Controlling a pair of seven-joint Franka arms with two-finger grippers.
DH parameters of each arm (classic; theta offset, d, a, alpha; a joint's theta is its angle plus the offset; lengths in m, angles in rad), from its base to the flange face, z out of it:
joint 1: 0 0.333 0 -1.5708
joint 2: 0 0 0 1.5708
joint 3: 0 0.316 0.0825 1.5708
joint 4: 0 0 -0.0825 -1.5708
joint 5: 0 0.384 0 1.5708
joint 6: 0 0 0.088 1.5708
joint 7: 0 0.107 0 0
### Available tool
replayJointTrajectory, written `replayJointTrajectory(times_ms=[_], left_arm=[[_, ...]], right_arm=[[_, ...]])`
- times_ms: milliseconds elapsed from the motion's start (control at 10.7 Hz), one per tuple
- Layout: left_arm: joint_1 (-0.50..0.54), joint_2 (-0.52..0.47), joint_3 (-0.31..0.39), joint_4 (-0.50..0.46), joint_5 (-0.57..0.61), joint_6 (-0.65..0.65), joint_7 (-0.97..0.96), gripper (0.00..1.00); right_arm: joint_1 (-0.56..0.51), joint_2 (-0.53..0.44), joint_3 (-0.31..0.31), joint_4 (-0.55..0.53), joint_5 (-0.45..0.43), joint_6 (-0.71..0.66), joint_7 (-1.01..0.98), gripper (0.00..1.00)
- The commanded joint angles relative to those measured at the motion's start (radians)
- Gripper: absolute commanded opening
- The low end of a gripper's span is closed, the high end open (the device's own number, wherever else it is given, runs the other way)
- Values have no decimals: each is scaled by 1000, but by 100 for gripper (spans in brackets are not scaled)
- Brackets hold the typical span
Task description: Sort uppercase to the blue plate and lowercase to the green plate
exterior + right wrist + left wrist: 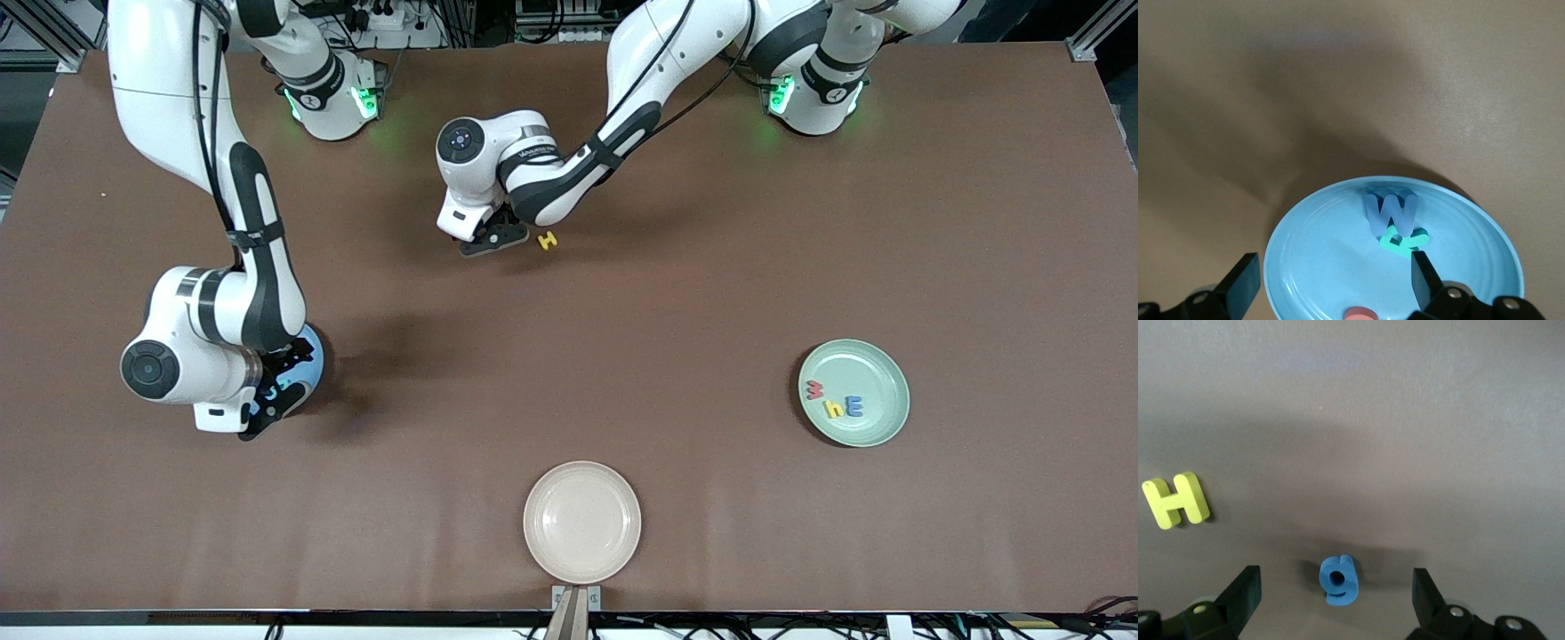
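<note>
1. Right gripper point(271, 391), at about 8 o'clock of the front view: it hangs over the blue plate point(313, 356) with jaws spread wide and nothing between them. The plate is mostly hidden under the wrist in the front view. In the right wrist view a blue W point(1390, 212) is seen lying partly on a teal-green R point(1403, 241) inside the plate, with a red piece point(1360, 313) cut off at the frame edge, likely the Q. The overlap suggests letters are dropped from above rather than set down.

2. Left gripper point(492, 238), at about 11 o'clock of table centre: it is held low over the table, jaws wide open and nothing gripped. In the left wrist view a small blue g-like letter point(1338, 580) lies flat between the fingertips, untouched. The jaws appear to be straddling it for a pinch; this is judged the step in hand.

3. Yellow H point(548, 240): it lies flat on the table just beside the left gripper, not yet sorted. It is owed to the blue plate.

4. Cream plate point(581, 521), at 6 o'clock: nothing is held in it and it is not part of the task.

5. Green plate point(853, 392), at about 4 o'clock: a red w/m point(814, 389), a yellow h point(835, 408) and a blue e point(854, 406) are seen inside it. Lowercase is judged one letter short, uppercase one short.
</note>
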Motion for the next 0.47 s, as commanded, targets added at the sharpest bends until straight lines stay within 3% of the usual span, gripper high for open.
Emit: replayJointTrajectory(times_ms=[0, 282, 376], left_arm=[[-29, 33, 22, 44, -24, -19, -7, 99], [-33, 34, 23, 50, -24, -19, -4, 93], [-33, 34, 23, 50, -24, -18, -6, 86]], right_arm=[[-2, -22, 6, -24, 26, 11, -16, 100], [4, -22, 6, -23, 28, 9, -11, 100], [4, -22, 6, -23, 28, 9, -11, 100]])
